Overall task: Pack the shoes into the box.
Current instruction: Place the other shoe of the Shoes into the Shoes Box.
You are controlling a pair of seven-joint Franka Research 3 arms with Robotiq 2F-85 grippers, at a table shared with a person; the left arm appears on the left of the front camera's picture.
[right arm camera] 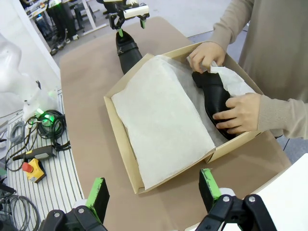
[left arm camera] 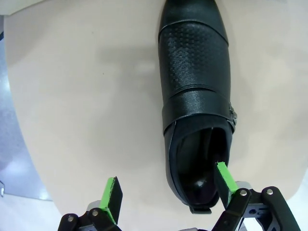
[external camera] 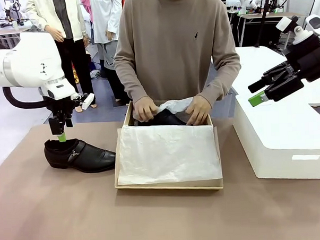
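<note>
One glossy black shoe [external camera: 81, 156] lies on its sole on the table, left of the box [external camera: 168, 187], toe pointing right. My left gripper [external camera: 61, 137] hangs open over its heel. In the left wrist view one green pad [left arm camera: 225, 182] sits inside the opening of that shoe [left arm camera: 195, 86] and the other pad [left arm camera: 113, 192] is outside its side wall, with the left gripper [left arm camera: 169, 188] not clamped. The other shoe [right arm camera: 216, 96] lies at the far end of the box [right arm camera: 120, 144], held by the person's hands [right arm camera: 240, 113] among white tissue paper [right arm camera: 163, 115]. My right gripper [external camera: 255, 93] is open, raised to the right.
A large white smooth box [external camera: 288, 141] stands right of the cardboard box, under my right gripper. Beyond the table's edge in the right wrist view lie cables and a yellow emergency stop button [right arm camera: 30, 169]. Bare brown tabletop [external camera: 154, 221] stretches along the near side.
</note>
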